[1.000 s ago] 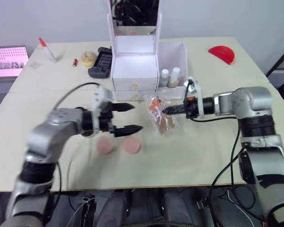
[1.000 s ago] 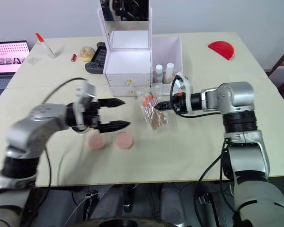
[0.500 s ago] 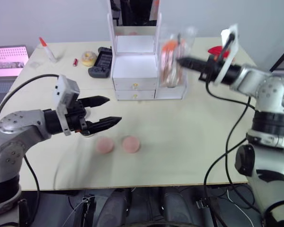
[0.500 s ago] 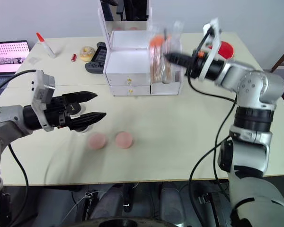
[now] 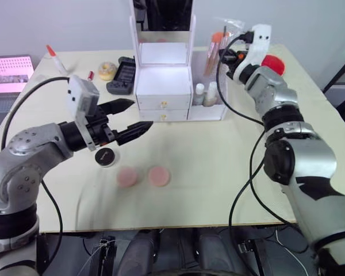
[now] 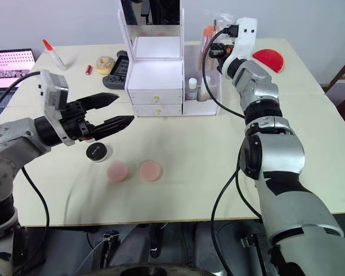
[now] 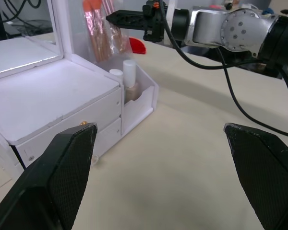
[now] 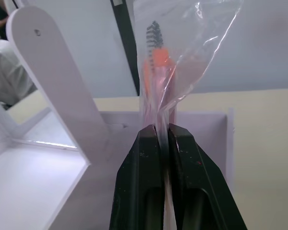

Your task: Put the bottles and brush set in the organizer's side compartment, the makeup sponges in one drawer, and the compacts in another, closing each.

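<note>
The white organizer (image 5: 163,87) stands at the table's back centre, both drawers shut. Two bottles (image 5: 206,94) stand in its side compartment (image 5: 222,73). My right gripper (image 5: 222,57) is shut on the brush set (image 8: 156,72), a clear bag of orange-headed brushes, and holds it upright over that compartment. My left gripper (image 5: 141,114) hangs open in front of the drawers with nothing between its fingers. Below it a black round compact (image 5: 105,156) lies on the table. Two pink round makeup sponges (image 5: 127,176) (image 5: 158,175) lie nearer the front.
A red half-round object (image 5: 273,64) sits at the back right. At the back left are a screen (image 5: 10,72), a glue bottle (image 5: 56,59), a yellow ring (image 5: 107,70) and a black device (image 5: 122,75). The organizer's mirror (image 6: 150,16) stands upright.
My right gripper has lifted the brush set off the table and carried it back over the side compartment. My left gripper drew back, then rose toward the drawers, uncovering the black compact.
</note>
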Tool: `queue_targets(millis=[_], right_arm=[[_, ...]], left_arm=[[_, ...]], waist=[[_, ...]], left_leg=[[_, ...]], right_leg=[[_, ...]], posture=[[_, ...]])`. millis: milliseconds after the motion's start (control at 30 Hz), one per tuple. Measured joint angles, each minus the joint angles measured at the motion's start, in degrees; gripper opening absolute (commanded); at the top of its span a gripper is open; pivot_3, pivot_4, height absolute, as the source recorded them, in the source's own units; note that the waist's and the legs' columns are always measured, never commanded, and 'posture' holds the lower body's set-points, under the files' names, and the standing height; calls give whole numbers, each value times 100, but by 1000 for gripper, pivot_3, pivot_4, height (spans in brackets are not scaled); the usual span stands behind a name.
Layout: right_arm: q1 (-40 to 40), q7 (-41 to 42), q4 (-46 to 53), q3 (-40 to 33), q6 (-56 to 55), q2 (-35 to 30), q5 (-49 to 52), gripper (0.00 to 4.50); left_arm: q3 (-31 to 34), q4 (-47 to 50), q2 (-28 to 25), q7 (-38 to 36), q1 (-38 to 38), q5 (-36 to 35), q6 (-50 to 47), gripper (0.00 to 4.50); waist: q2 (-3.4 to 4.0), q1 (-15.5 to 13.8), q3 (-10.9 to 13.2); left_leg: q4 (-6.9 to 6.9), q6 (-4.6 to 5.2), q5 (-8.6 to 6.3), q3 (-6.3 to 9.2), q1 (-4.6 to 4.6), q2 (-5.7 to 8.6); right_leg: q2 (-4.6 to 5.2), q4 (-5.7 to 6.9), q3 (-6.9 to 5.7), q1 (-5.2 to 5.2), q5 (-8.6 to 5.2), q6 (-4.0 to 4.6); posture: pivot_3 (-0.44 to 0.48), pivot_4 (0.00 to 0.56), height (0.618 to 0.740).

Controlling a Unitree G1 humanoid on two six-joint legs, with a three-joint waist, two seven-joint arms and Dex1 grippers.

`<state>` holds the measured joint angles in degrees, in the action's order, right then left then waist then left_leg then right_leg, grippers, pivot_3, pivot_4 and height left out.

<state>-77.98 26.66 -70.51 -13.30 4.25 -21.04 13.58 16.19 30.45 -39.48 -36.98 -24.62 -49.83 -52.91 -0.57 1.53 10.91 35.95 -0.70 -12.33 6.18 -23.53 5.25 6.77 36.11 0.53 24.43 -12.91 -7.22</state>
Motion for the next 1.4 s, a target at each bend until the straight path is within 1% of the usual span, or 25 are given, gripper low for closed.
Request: queue_targets(millis=[33,133,167,200,233,267,333,367,567,700,800,867,900,933,967,1000,1100,1133,1233,1267,1333,1400], right_arm=[[-37,-33,-80,-4,-78,13,-40,0],[-85,-81,-229,-5,-230,133,-155,1136],[-86,-97,-271,-6,-256,166,-171,1619],[-86,-107,-338,-6,-287,191,-208,1998],[-86,-119,-388,-8,-310,203,-227,2614],[-86,-153,-419,-11,-340,219,-261,3111],[-87,-185,-432,-35,-359,236,-288,4072],[-87,-188,-440,-53,-369,242,-292,4467],[-161,40,-439,-109,-383,260,-293,4467],[-169,450,-159,-97,-298,229,-278,4467],[35,1018,673,-76,188,48,-110,4467],[445,1352,1644,-47,708,-155,79,4467],[851,1549,2447,-11,1132,-346,232,4467],[1484,1824,3503,46,1635,-683,456,4467],[1958,2005,4149,40,2027,-993,621,4467],[2608,2235,4932,1,2516,-1386,856,4467],[3806,2730,6232,-351,3345,-2080,1506,4467],[4247,2926,6603,-565,3504,-2403,1701,4467],[5184,3353,7112,-1164,3489,-3079,1877,4467],[5705,3575,7270,-1424,3315,-3294,1867,4467],[6462,3840,7265,-1772,3065,-3463,1812,4467],[6951,3958,7212,-1960,2853,-3475,1726,4467]], left_arm=[[4,0,-2,5,0,-33,0,4453],[16,1,-7,59,-1,-98,0,4500],[23,1,-7,85,-7,-126,0,4500],[27,1,-7,105,-31,-167,0,4500],[30,2,-10,119,-50,-202,0,4500],[32,3,-28,141,-59,-220,0,4500],[35,3,-55,193,-60,-244,0,4500],[35,3,-67,210,-59,-262,0,4500],[35,5,-112,221,-40,-319,7,4500],[36,3,-185,207,36,-317,88,4500],[50,-32,-300,139,242,-282,169,4500],[81,-91,-412,64,444,-192,250,4500],[112,-154,-481,15,541,-125,304,4500],[181,-222,-598,-63,718,-20,416,4500],[290,-314,-694,-131,900,87,492,4500],[436,-433,-816,-234,1149,214,603,4500],[724,-720,-966,-494,1575,446,874,4500],[882,-828,-1015,-596,1734,487,964,4500],[1259,-1229,-1138,-805,2008,626,1136,4500],[1417,-1411,-1234,-941,2165,732,1270,4500],[1654,-1786,-1390,-1157,2464,950,1470,4500],[1795,-2162,-1430,-1301,2626,1145,1648,4500]], waist=[[0,7,0],[0,69,0],[0,87,0],[0,100,0],[0,103,0],[0,104,0],[0,107,0],[0,108,0],[1,106,0],[2,106,1],[3,98,1],[2,68,1],[2,40,1],[1,-15,0],[4,-51,2],[5,-80,3],[9,-75,4],[10,-78,4],[7,-68,1],[1,-79,-2],[1,-77,-2],[3,-76,-2]], left_leg=[[0,0,0,1,0,0],[-1,0,0,3,0,0],[-1,0,0,4,0,0],[-2,-1,0,4,0,0],[-3,-1,0,4,0,0],[-3,-1,0,4,0,0],[-4,-1,0,4,0,0],[-4,-1,0,4,0,-1],[-3,-1,0,4,0,-1],[-4,-1,0,4,1,-1],[-5,0,0,5,0,-1],[-4,0,0,8,0,0],[-5,0,-1,9,0,0],[-6,3,-2,13,-1,0],[-5,5,-3,6,-2,0],[-8,5,-4,6,-2,0],[-6,6,-4,-2,-1,-5],[-6,6,-4,-4,-1,-7],[-4,6,-5,-20,8,-17],[-4,7,-6,-23,10,-19],[-4,10,-8,-34,11,-19],[-2,11,-9,-48,12,-19]], right_leg=[[0,0,0,0,0,0],[-2,2,0,0,0,0],[-2,2,0,0,0,0],[-2,2,0,0,0,0],[-2,2,0,0,0,0],[-2,2,0,1,0,0],[-3,2,0,1,0,1],[-4,2,1,1,0,1],[-4,2,1,2,0,1],[-4,2,1,2,0,1],[-4,2,1,2,0,1],[-4,0,-1,0,-1,0],[-3,-1,-1,0,-1,0],[-3,-4,-2,-2,-1,0],[-3,-3,2,1,-2,0],[-1,-4,2,2,-3,0],[0,-3,7,3,-4,2],[0,-4,7,3,-14,20],[0,-8,10,-4,-17,23],[0,-10,9,-8,-20,26],[4,-15,14,-9,-21,28],[6,-16,26,-7,-21,29]], posture=[[0,150,738],[0,150,738],[0,150,738],[0,150,738],[0,150,738],[0,150,738],[0,150,738],[0,150,738],[0,150,738],[0,150,738],[0,150,738],[0,150,738],[0,150,738],[0,150,738],[0,150,738],[0,150,738],[0,150,738],[0,150,738],[0,150,738],[0,150,738],[0,150,738],[0,150,738]])
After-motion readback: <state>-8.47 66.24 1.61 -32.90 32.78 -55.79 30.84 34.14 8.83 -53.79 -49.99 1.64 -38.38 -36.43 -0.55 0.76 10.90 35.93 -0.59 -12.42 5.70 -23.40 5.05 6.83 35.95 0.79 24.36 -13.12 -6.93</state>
